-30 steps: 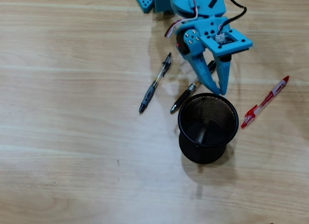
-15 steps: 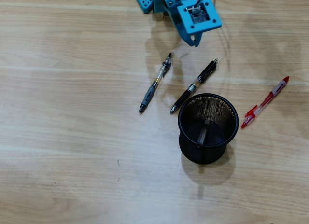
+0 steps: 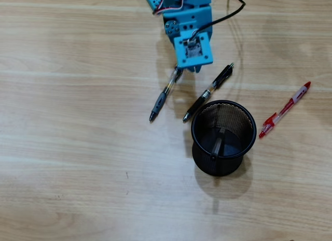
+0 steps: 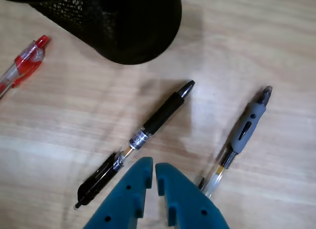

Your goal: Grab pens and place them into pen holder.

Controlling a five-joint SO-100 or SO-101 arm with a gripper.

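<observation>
The black mesh pen holder (image 3: 248, 145) stands on the wooden table, with one dark pen (image 3: 218, 145) lying inside it. A black pen (image 3: 208, 91) and a grey-gripped clear pen (image 3: 165, 94) lie just above and left of it. A red-and-clear pen (image 3: 285, 109) lies to its right. My blue gripper (image 3: 190, 69) hovers between the rear ends of the two dark pens. In the wrist view the gripper (image 4: 153, 166) has its jaws almost together with nothing between them, the black pen (image 4: 148, 128) to the left, the grey-gripped pen (image 4: 244, 128) to the right, and the holder (image 4: 123, 26) and red pen (image 4: 24, 61) beyond.
A black cable (image 3: 228, 17) runs from the arm at the top of the overhead view. The bare wooden table (image 3: 78, 147) stretches to the left and below.
</observation>
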